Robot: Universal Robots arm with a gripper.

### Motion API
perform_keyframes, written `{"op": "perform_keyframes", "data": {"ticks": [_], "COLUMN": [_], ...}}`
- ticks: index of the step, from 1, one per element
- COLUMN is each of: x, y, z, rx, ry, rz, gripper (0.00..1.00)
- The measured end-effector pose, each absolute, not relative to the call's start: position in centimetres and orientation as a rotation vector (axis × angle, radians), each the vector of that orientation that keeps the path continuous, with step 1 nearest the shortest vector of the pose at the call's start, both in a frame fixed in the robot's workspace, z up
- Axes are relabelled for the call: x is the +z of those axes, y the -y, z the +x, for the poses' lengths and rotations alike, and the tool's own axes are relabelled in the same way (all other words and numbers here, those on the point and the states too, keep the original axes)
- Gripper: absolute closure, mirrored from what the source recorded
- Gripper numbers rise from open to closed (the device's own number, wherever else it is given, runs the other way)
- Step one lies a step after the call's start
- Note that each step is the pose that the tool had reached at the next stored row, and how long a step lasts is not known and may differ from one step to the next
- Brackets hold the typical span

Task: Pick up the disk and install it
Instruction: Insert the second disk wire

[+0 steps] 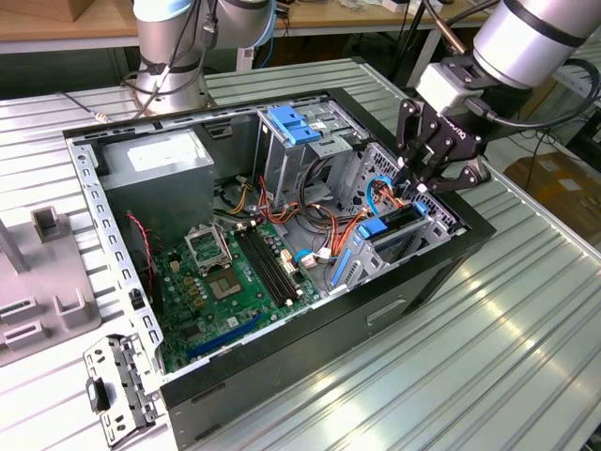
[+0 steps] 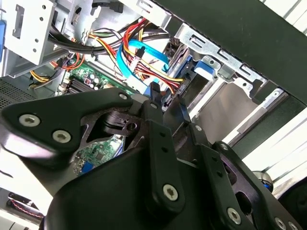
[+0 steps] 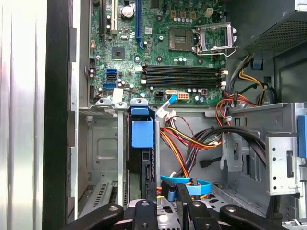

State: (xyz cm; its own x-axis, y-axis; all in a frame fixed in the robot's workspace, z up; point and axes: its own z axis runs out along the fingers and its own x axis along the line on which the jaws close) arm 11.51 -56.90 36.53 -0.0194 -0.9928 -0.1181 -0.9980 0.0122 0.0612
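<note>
The disk (image 1: 392, 224) stands on edge in the drive cage at the case's front corner, on the exterior view's right, with its blue plastic carrier on top. In the first wrist view the carrier's blue tab (image 3: 143, 134) sits between two metal rails. My gripper (image 1: 423, 191) hangs just above the cage end of the disk. Its black fingertips (image 2: 153, 91) stand a small gap apart with nothing between them, so it is narrowly open. In the first wrist view the gripper (image 3: 167, 203) points down at the blue data cable and wire bundle beside the disk.
The open computer case (image 1: 451, 254) lies on a ribbed metal table. Inside are the green motherboard (image 1: 230, 277), a grey power-supply box (image 1: 160, 155), a second cage with a blue latch (image 1: 296, 127) and loose cables (image 1: 310, 211). A metal bracket (image 1: 117, 390) lies outside.
</note>
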Motion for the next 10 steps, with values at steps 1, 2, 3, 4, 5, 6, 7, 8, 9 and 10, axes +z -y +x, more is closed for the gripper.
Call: {"op": "perform_keyframes", "data": {"ticks": [1, 2, 3, 4, 5, 6, 7, 8, 9, 10], "x": [36.49, 36.43, 36.37, 36.27, 36.15, 36.09, 36.03, 36.03, 36.02, 36.01], "y": [56.9, 56.9, 56.9, 56.91, 56.92, 56.94, 56.96, 56.97, 56.97, 56.97], "z": [11.46, 11.43, 11.43, 11.43, 11.42, 11.42, 11.42, 11.42, 11.42, 11.42], "rx": [0.197, 0.196, 0.196, 0.197, 0.197, 0.197, 0.196, 0.196, 0.196, 0.197], "ry": [-2.205, -2.205, -2.205, -2.205, -2.205, -2.205, -2.205, -2.205, -2.205, -2.205], "rz": [-2.17, -2.171, -2.171, -2.171, -2.17, -2.17, -2.17, -2.171, -2.17, -2.17], "gripper": [0.69, 0.69, 0.69, 0.69, 0.69, 0.69, 0.69, 0.69, 0.69, 0.69]}}
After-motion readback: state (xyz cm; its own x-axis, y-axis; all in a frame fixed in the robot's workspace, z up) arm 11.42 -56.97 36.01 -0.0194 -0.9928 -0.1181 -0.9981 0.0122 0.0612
